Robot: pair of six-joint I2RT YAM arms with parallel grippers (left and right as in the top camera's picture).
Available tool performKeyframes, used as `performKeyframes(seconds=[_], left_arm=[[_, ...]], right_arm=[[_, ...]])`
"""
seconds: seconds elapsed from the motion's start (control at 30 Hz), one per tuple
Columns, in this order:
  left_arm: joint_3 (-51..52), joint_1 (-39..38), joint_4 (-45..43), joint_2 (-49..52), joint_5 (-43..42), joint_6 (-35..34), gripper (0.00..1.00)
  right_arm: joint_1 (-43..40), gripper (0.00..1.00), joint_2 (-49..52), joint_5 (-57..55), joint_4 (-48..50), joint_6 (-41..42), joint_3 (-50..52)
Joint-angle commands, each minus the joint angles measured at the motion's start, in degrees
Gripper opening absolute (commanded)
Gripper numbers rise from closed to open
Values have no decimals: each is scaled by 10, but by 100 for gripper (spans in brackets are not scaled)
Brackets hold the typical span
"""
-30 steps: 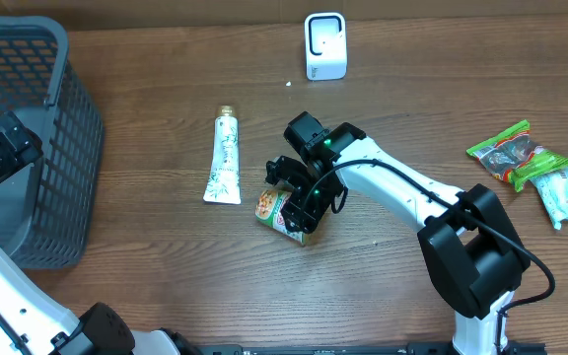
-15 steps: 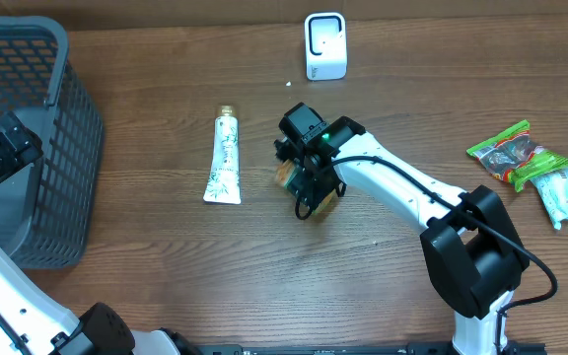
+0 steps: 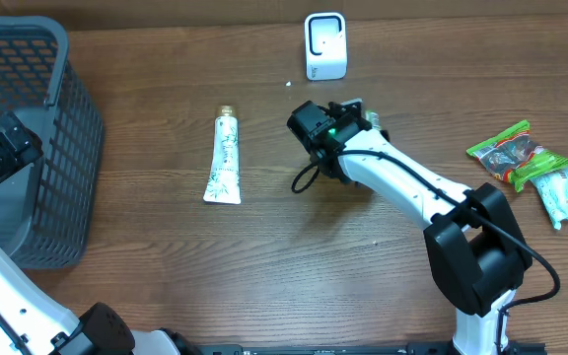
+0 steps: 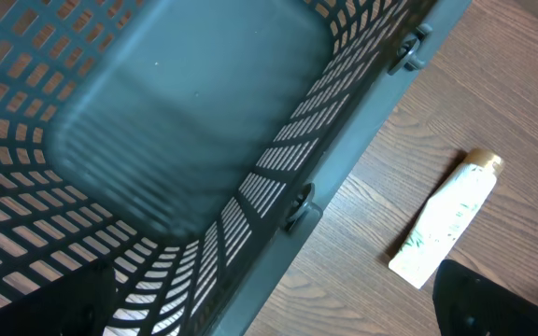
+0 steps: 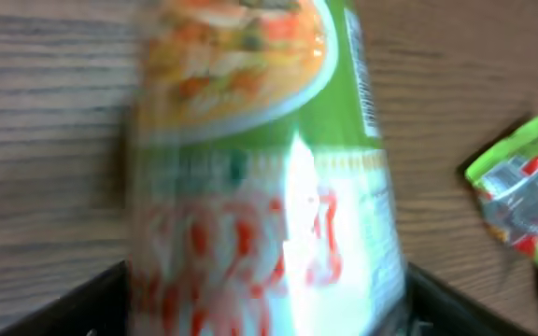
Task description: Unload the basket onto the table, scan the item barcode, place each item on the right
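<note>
**Overhead:** R arm reaches across the wood table (image 3: 264,256). The right gripper (image 3: 356,112) sits near the white scanner (image 3: 324,45), on the near-right side of it and not touching. The food pack is almost fully hidden under the gripper here, so can't tell which way it faces. A toothpaste tube (image 3: 223,158) lies flat to the left of the arm, cap end twd the far edge. A grey basket (image 3: 67,118) stands at the table's left side, w/ the left gripper (image 3: 3,148) over its inside. Green snack packets (image 3: 519,156) lie together at the right.

**L wrist:** cam looks down into the basket, wall running diagonally. The left gripper (image 4: 269,280) has its dark fingers (image 4: 493,299) at both lower corners, spread wide. The tube lies on the wood just outside the basket wall.

**R wrist:** the food pack (image 5: 260,187) fills the frame, blurred. It is green w/ a food photo at top and red lettering lower down, too smeared to read. The right gripper's fingers (image 5: 101,299) flank it on both sides. Snack packets show at the right edge.
</note>
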State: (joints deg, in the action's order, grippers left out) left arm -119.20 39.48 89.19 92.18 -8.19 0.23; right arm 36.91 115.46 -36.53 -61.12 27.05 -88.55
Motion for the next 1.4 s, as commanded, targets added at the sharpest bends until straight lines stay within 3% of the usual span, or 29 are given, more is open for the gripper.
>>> performKeyframes(seconds=[0.0, 0.33, 0.53, 0.7, 0.87, 1.07, 1.2, 1.37], left_arm=[[-1, 1, 0, 0, -3, 9, 100], [-1, 1, -1, 0, -3, 9, 100], [-1, 1, 0, 0, -3, 9, 100], [-1, 1, 0, 0, -3, 9, 100], [-1, 1, 0, 0, -3, 9, 100], [-1, 1, 0, 0, -3, 9, 100], [-1, 1, 0, 0, -3, 9, 100], [-1, 1, -1, 0, -3, 9, 100]], right_arm=[[2, 100, -8, 3, 3, 51, -18], [-59, 100, -37, 96, -33, 52, -76], [-183, 100, -77, 275, -32, 40, -83], [-304, 99, -80, 445, -21, -56, -69], [-374, 82, -80, 494, 16, -112, -15], [-376, 38, -79, 482, 107, -112, 71], [-353, 34, -79, 482, 128, -133, 96], [-313, 40, -79, 482, 134, -180, 95]])
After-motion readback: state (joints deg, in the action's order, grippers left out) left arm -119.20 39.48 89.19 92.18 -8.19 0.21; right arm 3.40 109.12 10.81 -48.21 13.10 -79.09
